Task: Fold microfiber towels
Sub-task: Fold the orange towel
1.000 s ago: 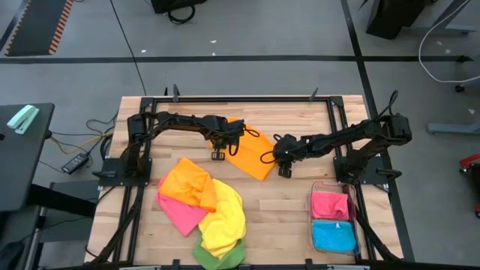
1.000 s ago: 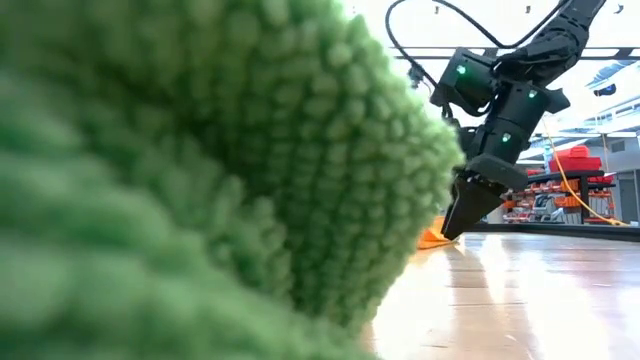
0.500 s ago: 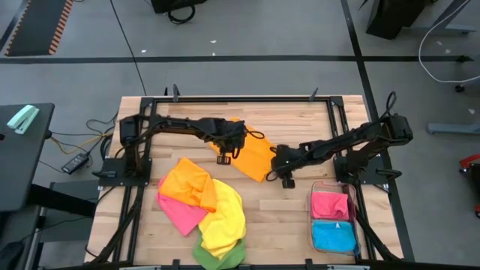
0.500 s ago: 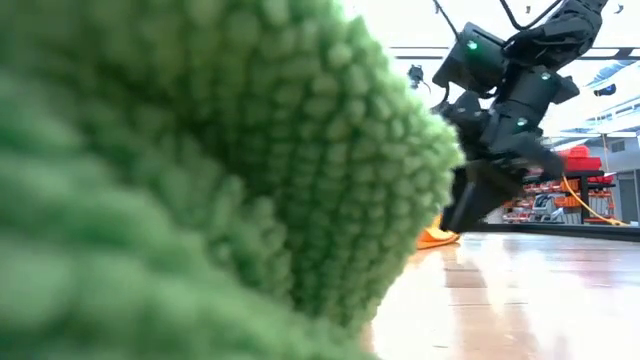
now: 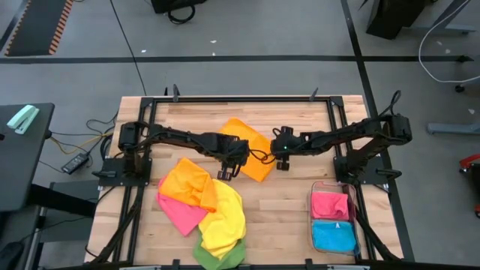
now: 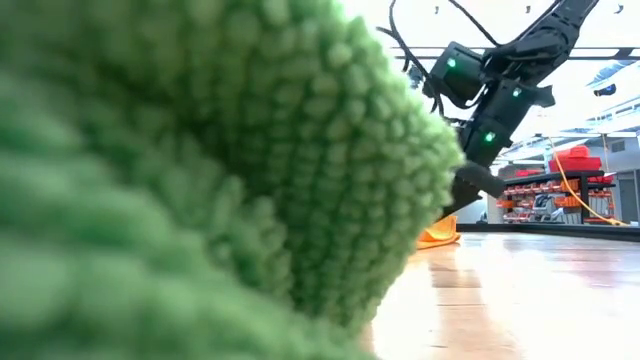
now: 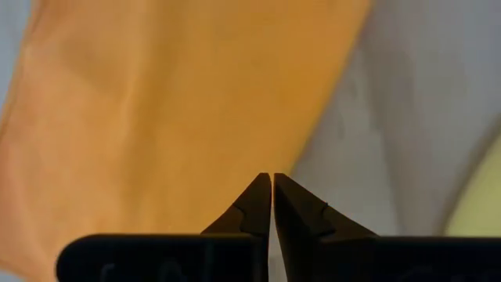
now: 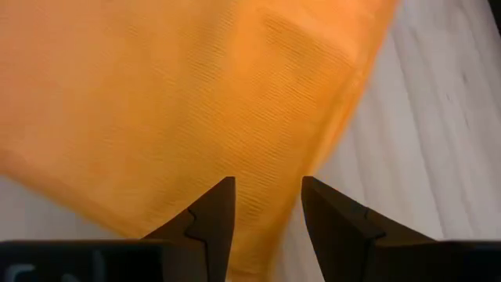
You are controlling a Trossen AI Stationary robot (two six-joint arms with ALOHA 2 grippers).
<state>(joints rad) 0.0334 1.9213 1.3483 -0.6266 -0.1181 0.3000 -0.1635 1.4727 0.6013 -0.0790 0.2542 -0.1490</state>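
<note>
Through my right wrist camera I see the two dark fingers (image 8: 211, 215) of the right gripper (image 8: 268, 205), the jaws standing apart with a clear gap between them. An orange towel (image 8: 180, 102) fills most of what lies ahead of the jaws, its fine woven texture visible. One edge of the cloth runs diagonally, passing through the gap between the jaws. Beyond that edge, past one finger, I see pale wood-grain tabletop (image 8: 438, 141). A smaller patch of tabletop shows beside the other finger.
</note>
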